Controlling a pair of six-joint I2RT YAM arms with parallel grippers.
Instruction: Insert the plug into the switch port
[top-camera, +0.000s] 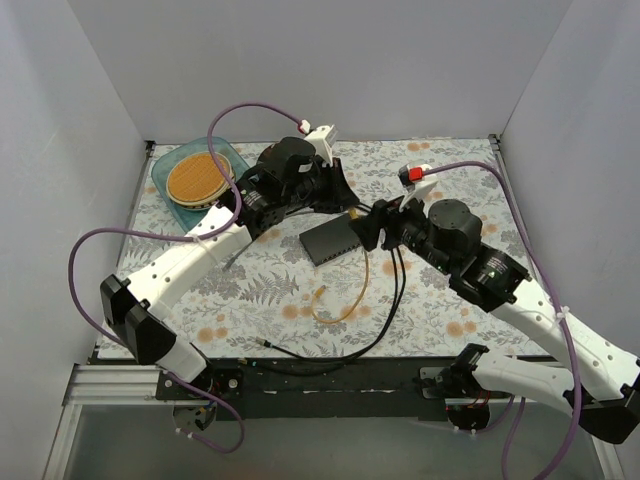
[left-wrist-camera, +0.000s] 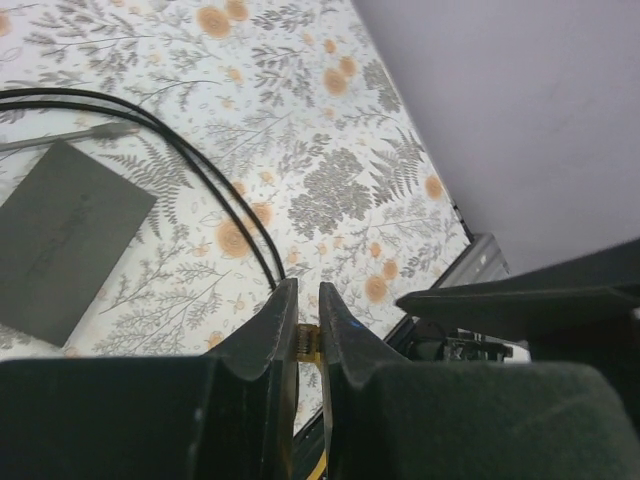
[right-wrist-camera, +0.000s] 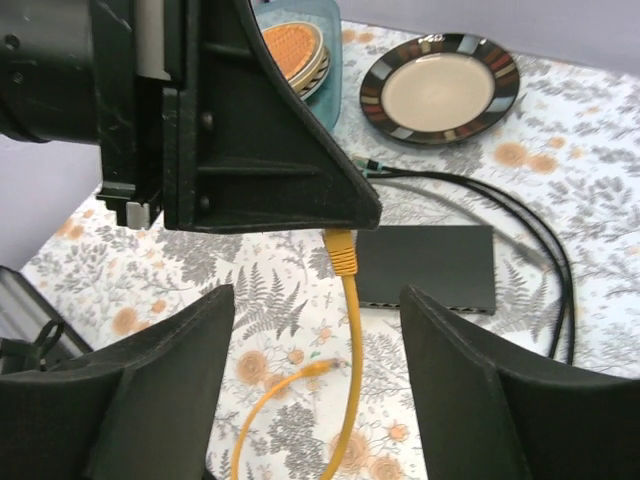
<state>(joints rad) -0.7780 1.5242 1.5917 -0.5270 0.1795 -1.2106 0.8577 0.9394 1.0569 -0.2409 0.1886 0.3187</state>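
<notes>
The left claw (left-wrist-camera: 308, 305) is shut down to a thin slit on the plug (right-wrist-camera: 341, 248). In the left wrist view only a sliver of yellow shows between its fingers. In the right wrist view the plug's yellow boot sticks out just under the dark fingertip at the centre of the frame. From there the yellow cable (right-wrist-camera: 350, 340) hangs down towards the bottom edge, and its loose other end (right-wrist-camera: 315, 368) lies curled on the floral bench (top-camera: 440, 300). The plug is held up off the bench, just beside one end of the flat dark switch (right-wrist-camera: 425, 265) and apart from it. The switch's ports are only faintly visible along its front edge. The right claw (right-wrist-camera: 315, 310) stands wide open and holds nothing. Its two black fingers flank the hanging cable at lower left and lower right of its own view without touching it. Two black cables (right-wrist-camera: 540, 240) curve along the right side of the switch. A striped plate (right-wrist-camera: 440, 88) sits at the upper right of the right wrist view. In the top view, a teal tray (top-camera: 165, 180) holding an orange disc (top-camera: 197, 178) lies at the upper left.
</notes>
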